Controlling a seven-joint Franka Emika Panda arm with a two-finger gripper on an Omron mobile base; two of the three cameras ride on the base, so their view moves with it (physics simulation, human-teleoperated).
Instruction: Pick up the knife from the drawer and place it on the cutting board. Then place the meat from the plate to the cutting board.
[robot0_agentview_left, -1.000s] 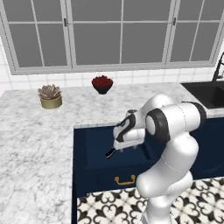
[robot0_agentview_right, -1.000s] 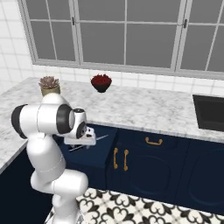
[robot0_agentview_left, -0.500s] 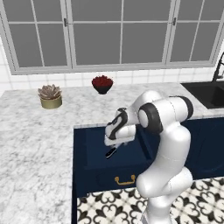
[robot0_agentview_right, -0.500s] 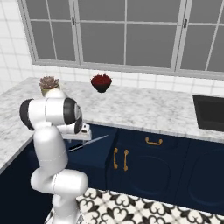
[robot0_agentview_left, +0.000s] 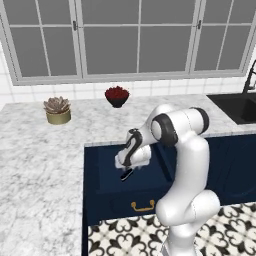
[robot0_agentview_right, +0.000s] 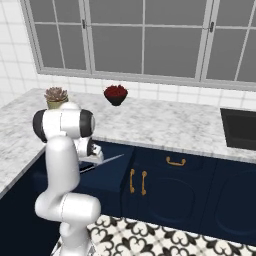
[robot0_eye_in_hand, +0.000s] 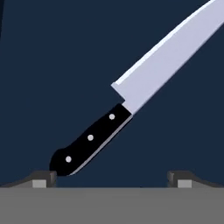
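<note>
Open gripper above knife (robot0_eye_in_hand: 131, 100) in navy drawer (robot0_agentview_left: 107, 192); marble counter (robot0_agentview_left: 40, 165) alongside.

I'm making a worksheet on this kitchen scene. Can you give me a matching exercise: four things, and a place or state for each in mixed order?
Things:
1. silver-bladed, black-handled knife
2. dark bowl of red contents
3. potted succulent
4. two-finger gripper

Places or states:
A. counter, far left
B. inside the open navy-blue drawer
C. jaws wide apart, above the knife handle
D. counter by the window

Pairs: 1-B, 2-D, 3-A, 4-C
</note>
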